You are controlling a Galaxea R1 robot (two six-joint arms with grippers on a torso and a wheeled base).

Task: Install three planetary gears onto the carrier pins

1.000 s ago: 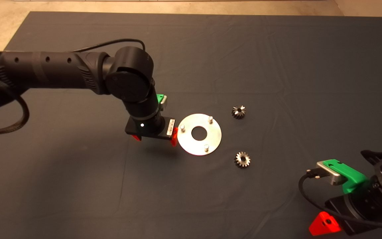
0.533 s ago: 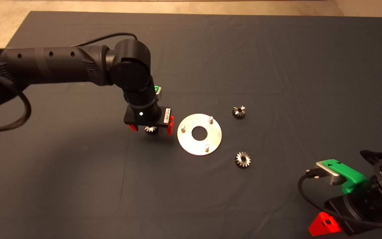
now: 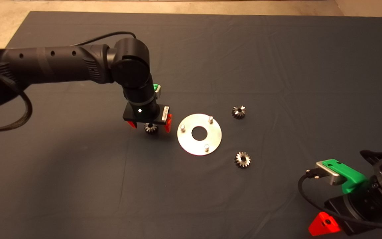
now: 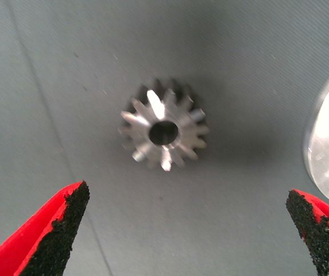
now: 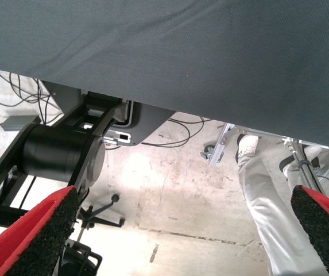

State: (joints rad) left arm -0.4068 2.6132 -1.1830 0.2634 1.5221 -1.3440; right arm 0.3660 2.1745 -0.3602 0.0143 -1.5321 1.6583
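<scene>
Spanning the table: dark grey cloth mat point(image 3: 277, 66). Lying mid-mat: flat shiny round metal disc point(image 3: 211, 141), pins bare. Hovering at its nine o'clock, fingers spread wide: left black gripper point(image 3: 149, 124), straddling small dark-steel toothed gear point(image 4: 163, 129). Probably rigid, dense, slippery; pinching across tooth tips advisable. Idling at five o'clock, fingers apart: right gripper point(image 3: 323, 225).

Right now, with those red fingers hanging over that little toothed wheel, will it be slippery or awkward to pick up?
Probably a little fiddly. The gear looks like solid, shiny steel, so likely rigid and heavy for its size. Its teeth may give the left gripper pads some bite, though a squeeze on tooth tips could make it twist. It lies flat on the mat, so it probably won't roll.
</scene>
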